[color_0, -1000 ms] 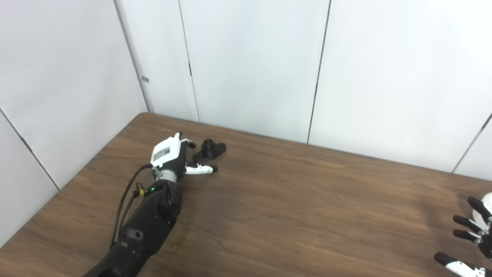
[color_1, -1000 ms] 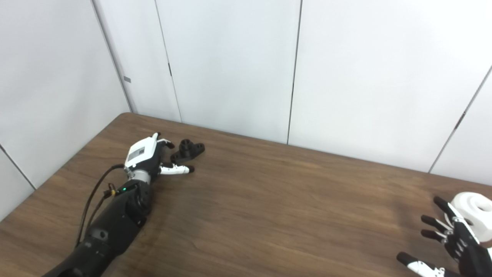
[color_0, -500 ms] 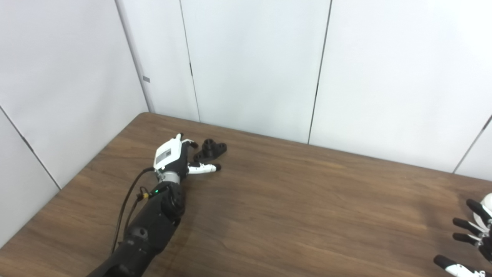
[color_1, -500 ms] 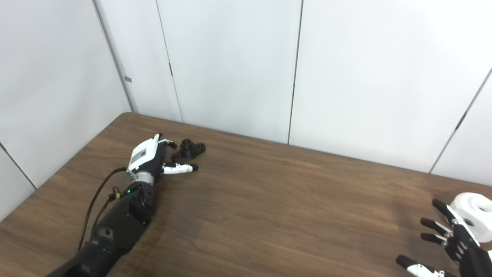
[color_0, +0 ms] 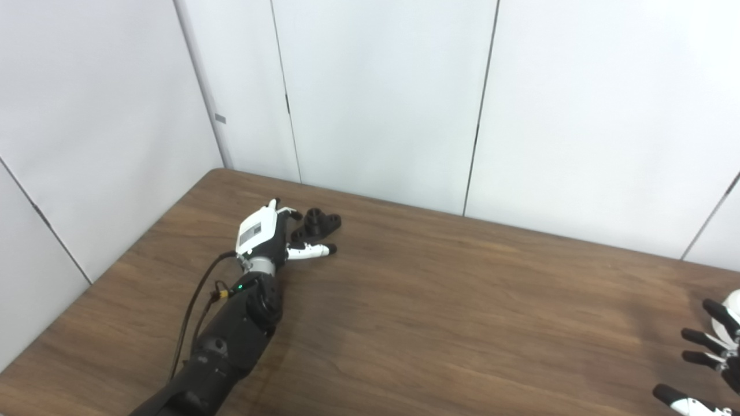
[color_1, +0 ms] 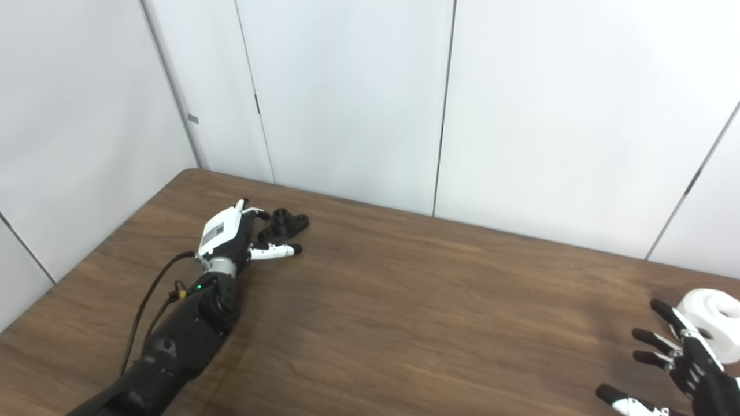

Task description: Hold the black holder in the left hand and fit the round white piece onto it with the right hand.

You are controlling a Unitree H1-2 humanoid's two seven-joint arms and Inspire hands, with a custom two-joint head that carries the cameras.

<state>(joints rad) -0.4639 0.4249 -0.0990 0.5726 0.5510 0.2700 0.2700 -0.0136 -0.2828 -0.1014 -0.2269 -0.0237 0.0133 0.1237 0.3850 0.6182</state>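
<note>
The black holder (color_0: 316, 225) lies flat on the brown table near its far left corner. My left hand (color_0: 267, 233) is open right beside it, fingers spread around its left end and thumb stretched out just below it; whether they touch it I cannot tell. The round white piece (color_1: 713, 315) with a hole in its middle sits at the table's far right. My right hand (color_1: 685, 361) is open just left of the white piece and in front of it, fingers spread, partly cut off by the picture's lower right corner.
The wooden table (color_0: 439, 300) runs up to white wall panels (color_0: 381, 98) close behind the holder and along the left side. A black cable (color_0: 188, 312) loops beside my left forearm.
My left hand has slid forward and to the right, closing in on the black holder, with its thumb now under the holder's lower edge. My right hand has barely moved.
</note>
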